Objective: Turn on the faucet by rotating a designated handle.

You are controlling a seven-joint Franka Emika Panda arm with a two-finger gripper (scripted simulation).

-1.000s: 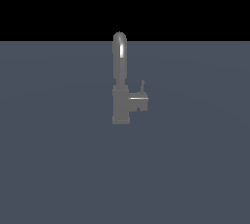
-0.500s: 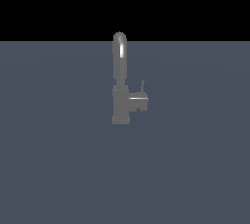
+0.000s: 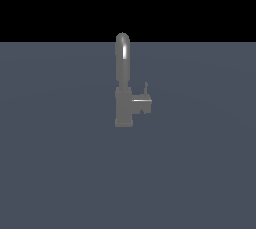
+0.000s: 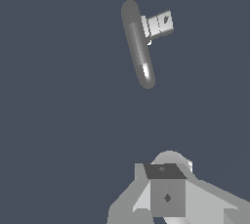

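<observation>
The dull-grey faucet (image 3: 123,90) stands upright on the flat grey-blue surface, its tall arched spout rising from a blocky body. The handle (image 3: 142,104) is a short stub jutting toward the exterior view's right, with a thin lever rod pointing up at its end. No arm or gripper shows in the exterior view. In the wrist view the faucet (image 4: 138,47) is seen from above with the handle (image 4: 158,24) beside the spout. My gripper (image 4: 167,185) appears at the frame edge, well apart from the faucet, its fingers forming one block with no gap and holding nothing.
The grey-blue surface (image 3: 60,173) spreads flat around the faucet on all sides, ending at a black background (image 3: 128,3) behind it. No other objects are in view.
</observation>
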